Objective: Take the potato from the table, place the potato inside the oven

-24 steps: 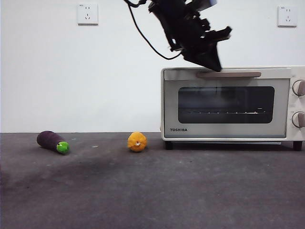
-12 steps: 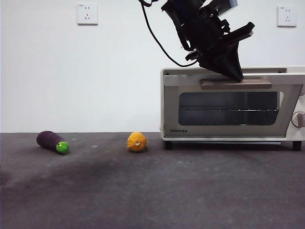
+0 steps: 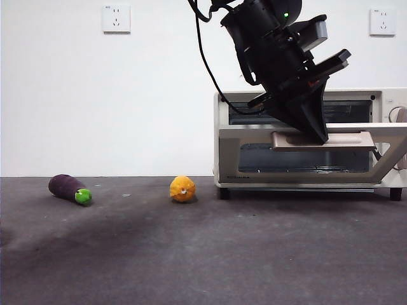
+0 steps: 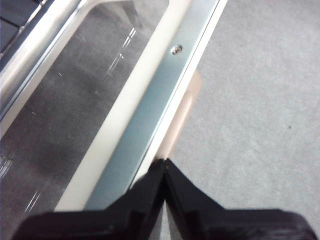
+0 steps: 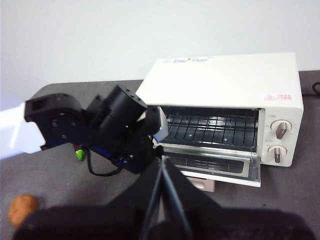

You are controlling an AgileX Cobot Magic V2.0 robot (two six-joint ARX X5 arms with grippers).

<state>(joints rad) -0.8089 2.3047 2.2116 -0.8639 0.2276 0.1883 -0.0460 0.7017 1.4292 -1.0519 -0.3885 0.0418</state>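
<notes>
The cream TOSHIBA oven (image 3: pixel 222 114) stands at the right on the dark grey table (image 3: pixel 191 254). Its door (image 3: pixel 254 136) hangs about half open, and the wire rack (image 5: pixel 210 125) shows inside. My left gripper (image 3: pixel 318 133) is shut, its tip pressing down on the beige bar handle (image 3: pixel 346 141); the left wrist view shows the jaws closed (image 4: pixel 164 164) against the door's metal edge (image 4: pixel 165 90). The orange-brown potato (image 5: pixel 22 209) lies on the table, seen only in the right wrist view, well away from the oven (image 5: pixel 225 75). My right gripper (image 5: pixel 161 162) waits high above, shut and empty.
A yellow-orange ball with a pale spot (image 3: pixel 182 189) lies just left of the oven. A purple eggplant with a green tip (image 3: pixel 70 189) lies farther left. Behind stands a white wall with two sockets. The left arm's cable hangs above the oven.
The oven door has swung from shut to about half open. My left gripper has moved down and to the right along with the handle.
</notes>
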